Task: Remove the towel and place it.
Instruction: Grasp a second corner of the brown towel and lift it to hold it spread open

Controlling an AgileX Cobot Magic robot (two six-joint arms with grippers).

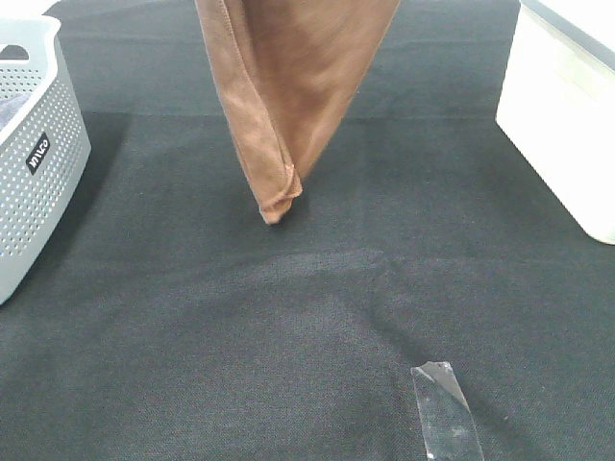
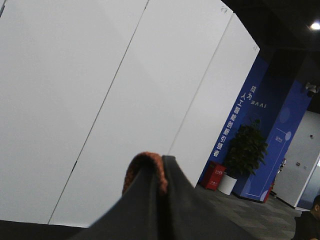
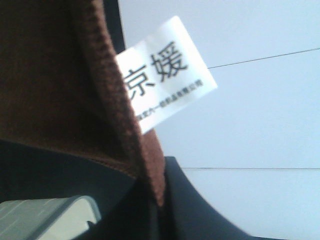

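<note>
The reddish-brown towel [image 1: 288, 96] hangs from above the top edge of the exterior view, folded to a narrow point just above the black table cloth [image 1: 288, 327]. Neither gripper shows in that view. In the left wrist view my left gripper [image 2: 161, 167] is shut, with the towel's hem [image 2: 145, 167] pinched between its dark fingers and raised towards the room. In the right wrist view my right gripper [image 3: 162, 200] is shut on the towel's edge [image 3: 60, 75], beside the white tag [image 3: 165, 75].
A grey perforated basket [image 1: 29, 144] stands at the left edge of the table. A white container [image 1: 562, 115] stands at the right. A strip of clear tape [image 1: 444, 408] lies on the cloth near the front.
</note>
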